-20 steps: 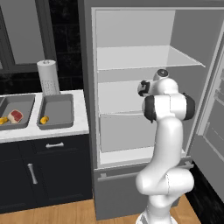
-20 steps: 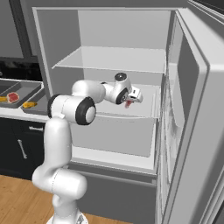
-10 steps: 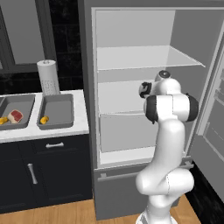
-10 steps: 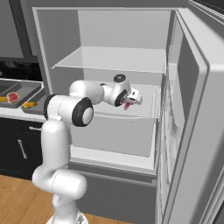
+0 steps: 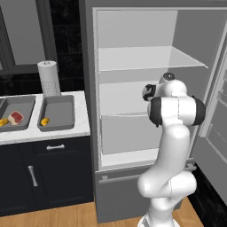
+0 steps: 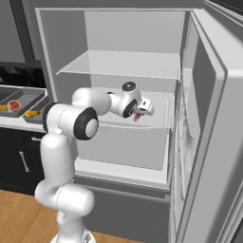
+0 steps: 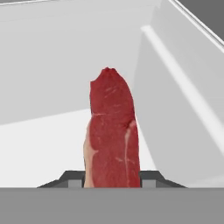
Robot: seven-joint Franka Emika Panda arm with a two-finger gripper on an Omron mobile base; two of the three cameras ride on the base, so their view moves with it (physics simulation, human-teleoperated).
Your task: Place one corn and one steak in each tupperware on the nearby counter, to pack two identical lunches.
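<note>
My gripper (image 6: 138, 115) is inside the open fridge, just above the middle shelf, and is shut on a steak (image 7: 113, 131). That steak stands red with a pale rim between the fingers and shows as a red spot (image 6: 136, 116) under the hand. On the counter (image 5: 44, 132), the left tupperware (image 5: 26, 103) holds a second steak (image 5: 15, 117) and a corn (image 5: 3, 121). The right tupperware (image 5: 62, 108) holds one corn (image 5: 44, 120). From the right base, both tupperware (image 6: 29, 95) (image 6: 42, 110) sit at the far left.
The fridge (image 6: 128, 66) stands open, its door (image 6: 199, 142) swung out to the right, with glass shelves above and below the hand. A paper towel roll (image 5: 48, 79) stands behind the trays. Dark cabinets (image 5: 44, 173) with bar handles sit under the counter.
The hand has shifted slightly inside the fridge with the steak still gripped. The trays and their contents have not moved.
</note>
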